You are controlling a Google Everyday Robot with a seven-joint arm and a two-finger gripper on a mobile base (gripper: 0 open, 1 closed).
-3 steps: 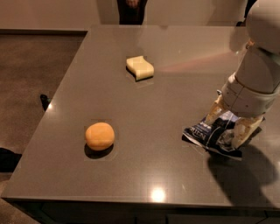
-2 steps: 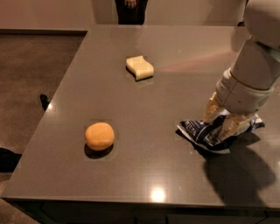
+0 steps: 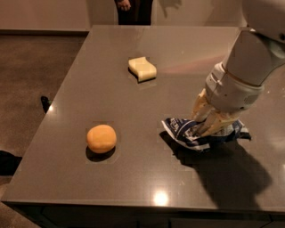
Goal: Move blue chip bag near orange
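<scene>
The blue chip bag (image 3: pixel 189 132) is a crumpled navy foil bag with white lettering, held just above the grey table (image 3: pixel 133 178) right of centre. My gripper (image 3: pixel 208 121) comes down on it from the upper right on a white arm, its tan fingers (image 3: pixel 199 107) shut on the bag's middle. The bag's right part is partly hidden behind the fingers. The orange (image 3: pixel 101 138) sits on the table to the left of the bag, a clear gap between them.
A pale yellow wavy block (image 3: pixel 142 68) lies further back near the table's middle. A person's dark legs (image 3: pixel 133 11) stand past the far edge. The table's left edge drops to brown floor (image 3: pixel 31 67).
The gripper and the chip bag have moved left together across the table toward the orange. The orange and the yellow block have not moved.
</scene>
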